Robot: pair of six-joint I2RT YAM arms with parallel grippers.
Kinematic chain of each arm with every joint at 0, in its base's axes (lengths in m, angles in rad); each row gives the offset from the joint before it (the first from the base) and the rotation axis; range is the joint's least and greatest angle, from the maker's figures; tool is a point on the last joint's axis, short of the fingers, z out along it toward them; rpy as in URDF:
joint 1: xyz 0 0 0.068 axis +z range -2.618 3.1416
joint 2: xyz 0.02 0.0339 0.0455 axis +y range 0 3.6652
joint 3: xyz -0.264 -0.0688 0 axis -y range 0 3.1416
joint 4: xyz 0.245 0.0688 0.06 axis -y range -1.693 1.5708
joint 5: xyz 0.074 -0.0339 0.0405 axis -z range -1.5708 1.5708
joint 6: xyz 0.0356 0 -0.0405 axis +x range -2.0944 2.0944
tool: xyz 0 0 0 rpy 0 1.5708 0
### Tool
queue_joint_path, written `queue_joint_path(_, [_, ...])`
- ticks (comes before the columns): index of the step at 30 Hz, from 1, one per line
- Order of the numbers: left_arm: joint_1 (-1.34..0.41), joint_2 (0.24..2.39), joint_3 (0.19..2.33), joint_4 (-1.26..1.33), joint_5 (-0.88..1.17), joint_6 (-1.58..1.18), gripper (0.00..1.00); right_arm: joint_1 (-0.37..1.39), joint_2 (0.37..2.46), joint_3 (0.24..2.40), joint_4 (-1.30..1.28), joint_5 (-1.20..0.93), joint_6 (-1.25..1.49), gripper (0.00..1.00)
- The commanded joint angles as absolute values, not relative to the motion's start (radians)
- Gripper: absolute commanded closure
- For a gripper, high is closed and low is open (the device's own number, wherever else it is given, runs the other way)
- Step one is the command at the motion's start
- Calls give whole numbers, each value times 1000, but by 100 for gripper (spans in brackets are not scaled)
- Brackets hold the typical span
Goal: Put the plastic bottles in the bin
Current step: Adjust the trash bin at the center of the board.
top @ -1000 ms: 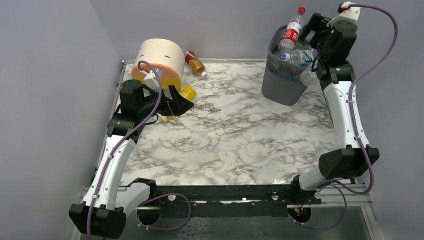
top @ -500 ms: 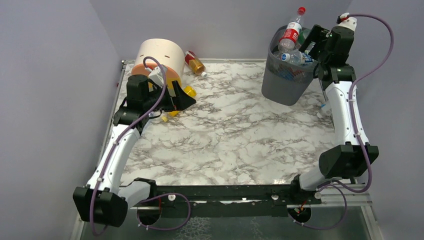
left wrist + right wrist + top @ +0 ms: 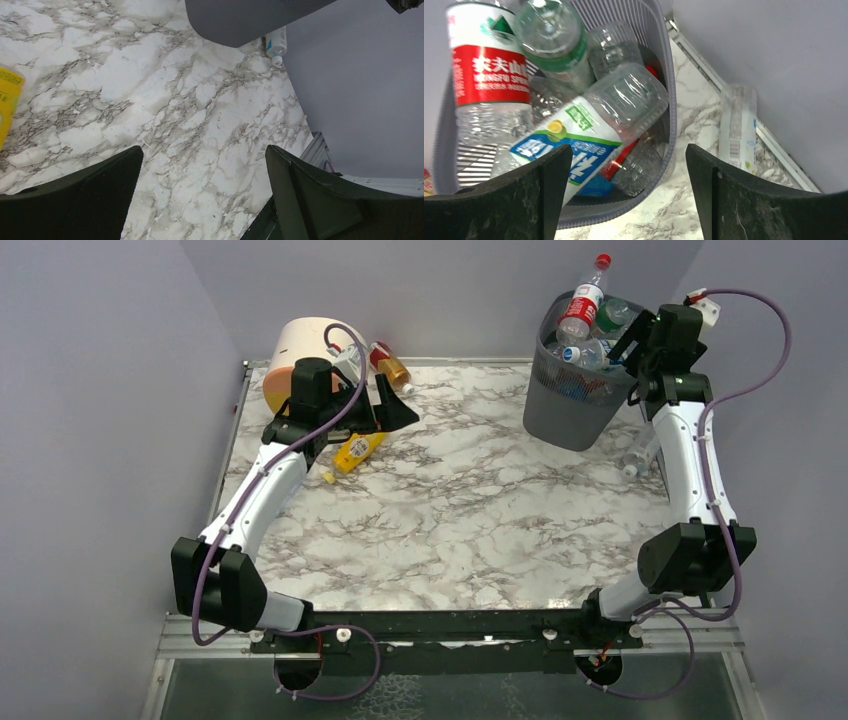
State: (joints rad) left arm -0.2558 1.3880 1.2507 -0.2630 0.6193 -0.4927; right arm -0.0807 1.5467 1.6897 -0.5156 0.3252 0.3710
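Note:
The dark grey mesh bin (image 3: 570, 415) stands at the back right and holds several plastic bottles. A red-labelled one (image 3: 582, 305) sticks up out of it. My right gripper (image 3: 628, 346) hovers open and empty over the bin's right rim (image 3: 670, 100), above a blue-labelled bottle (image 3: 584, 130). A clear bottle (image 3: 736, 127) lies on the table outside the bin by the wall; it also shows in the top view (image 3: 640, 454). My left gripper (image 3: 400, 412) is open and empty above the table at the back left. A yellow bottle (image 3: 358, 448) lies just below it. An amber bottle (image 3: 390, 368) lies by the back wall.
The round beige-orange cylinder (image 3: 300, 350) stands at the back left, right behind my left arm. Walls close in the left, back and right sides. In the left wrist view the bin's side (image 3: 250, 17) and the yellow bottle's edge (image 3: 7, 102) show.
My left arm swung back and right, off the yellow bottle, which now lies uncovered on the table. My right gripper dropped toward the bin's rim. A clear bottle fell right of the bin.

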Motion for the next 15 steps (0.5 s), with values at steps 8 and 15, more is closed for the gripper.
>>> queue_joint_path(8, [-267, 1370, 1242, -220, 614, -483, 1, -104, 1582, 1568, -523, 311, 397, 40])
queue_joint_path(15, [-266, 1352, 1226, -234, 605, -471, 1, -106, 1562, 1537, -487, 186, 366, 84])
